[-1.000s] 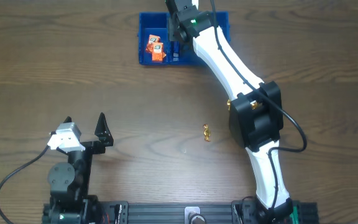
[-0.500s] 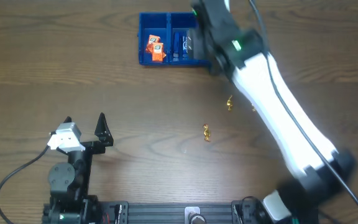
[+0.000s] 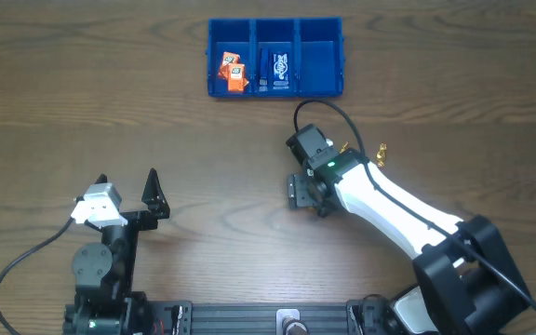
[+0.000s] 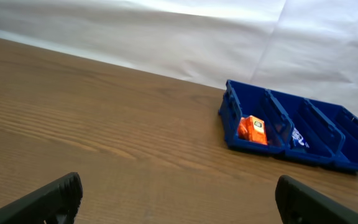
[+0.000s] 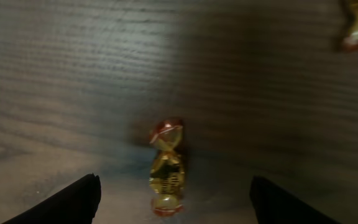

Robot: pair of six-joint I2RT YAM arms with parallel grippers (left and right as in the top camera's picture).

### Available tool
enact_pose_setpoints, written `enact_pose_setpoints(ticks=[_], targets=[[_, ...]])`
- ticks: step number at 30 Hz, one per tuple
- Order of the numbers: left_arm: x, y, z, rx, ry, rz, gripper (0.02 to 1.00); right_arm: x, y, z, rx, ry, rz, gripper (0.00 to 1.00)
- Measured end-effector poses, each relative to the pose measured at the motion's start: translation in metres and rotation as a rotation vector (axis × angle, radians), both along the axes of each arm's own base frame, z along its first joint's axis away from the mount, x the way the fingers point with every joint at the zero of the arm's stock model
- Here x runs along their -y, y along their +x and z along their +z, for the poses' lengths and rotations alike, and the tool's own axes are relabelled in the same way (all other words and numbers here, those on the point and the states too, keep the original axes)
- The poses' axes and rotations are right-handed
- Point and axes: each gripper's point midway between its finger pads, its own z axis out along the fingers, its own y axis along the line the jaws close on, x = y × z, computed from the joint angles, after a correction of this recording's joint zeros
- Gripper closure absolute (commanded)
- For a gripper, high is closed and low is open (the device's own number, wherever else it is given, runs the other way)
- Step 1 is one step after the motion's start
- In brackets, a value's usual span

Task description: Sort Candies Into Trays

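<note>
The right gripper [image 5: 174, 204] is hovering, jaws spread, over a gold foil-wrapped candy [image 5: 167, 169] lying on the brown wooden table [image 3: 156, 121]; next comes lowering, pinching it, then carrying it to the blue plastic three-compartment tray [image 3: 322, 58]

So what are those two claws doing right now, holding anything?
Left gripper: jaws open, empty.
Right gripper: jaws open over a gold foil-wrapped candy, nothing held.

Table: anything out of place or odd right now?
Nothing damaged. Gold candies lie loose on the table, outside the blue tray: one gold candy below the open right gripper, a second gold candy nearby.
</note>
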Motion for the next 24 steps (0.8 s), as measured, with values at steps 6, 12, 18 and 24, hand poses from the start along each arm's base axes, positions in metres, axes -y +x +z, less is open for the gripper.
enact_pose_setpoints(ticks=[6,12,18,24], targets=[[0.000,0.000,0.000,0.000,0.000,0.000,0.020,-0.005,-0.006,-0.018,-0.052,-0.010,-0.001,0.292],[0.000,0.000,0.000,0.000,0.000,0.000,0.020,-0.006,-0.006,-0.025,-0.066,-0.011,-0.020,0.641],[0.000,0.000,0.000,0.000,0.000,0.000,0.020,-0.007,-0.006,-0.025,-0.071,-0.003,-0.039,0.838],[0.000,0.000,0.000,0.000,0.000,0.000,0.020,-0.010,-0.002,-0.024,-0.055,0.010,-0.042,0.869]])
